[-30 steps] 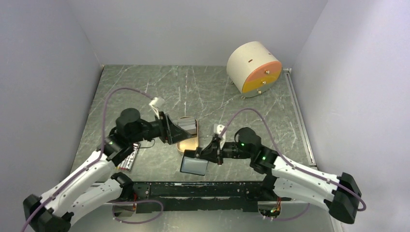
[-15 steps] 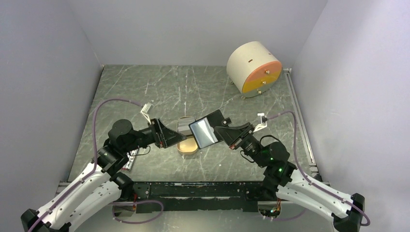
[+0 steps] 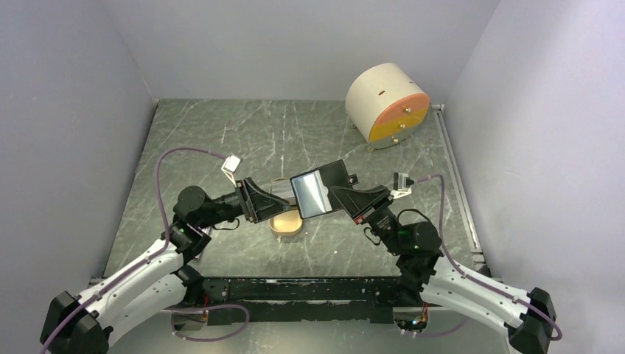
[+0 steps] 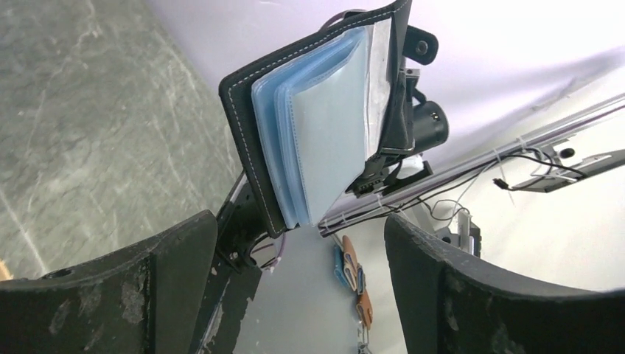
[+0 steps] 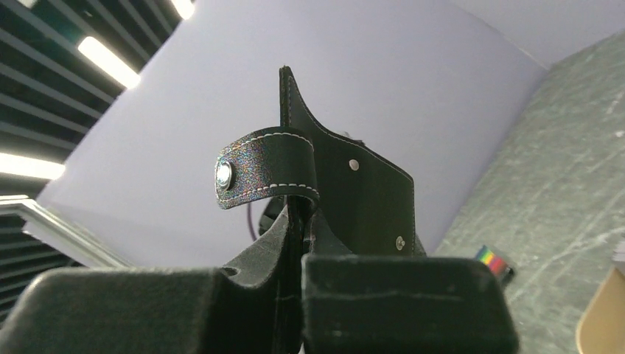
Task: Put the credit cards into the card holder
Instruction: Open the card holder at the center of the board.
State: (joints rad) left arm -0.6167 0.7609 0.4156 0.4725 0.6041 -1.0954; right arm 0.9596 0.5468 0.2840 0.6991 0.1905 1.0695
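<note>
My right gripper (image 5: 302, 247) is clamped tight on the black cover of the card holder (image 4: 313, 125). It holds the holder off the table near the middle of the top view. The holder is open, with its blue plastic sleeves facing 9 o'clock toward my left gripper (image 4: 298, 251). The left fingers are spread wide with nothing between them (I see the holder straight through the gap). The credit cards (image 3: 279, 192) lie at the holder's 9 o'clock, at the 12 o'clock end of the tan oval tray (image 3: 286, 223), just beside my left gripper. The sleeves look empty from here. My read: opening and presenting the holder is done. No card is picked or inserted yet, so all of that is left.
</note>
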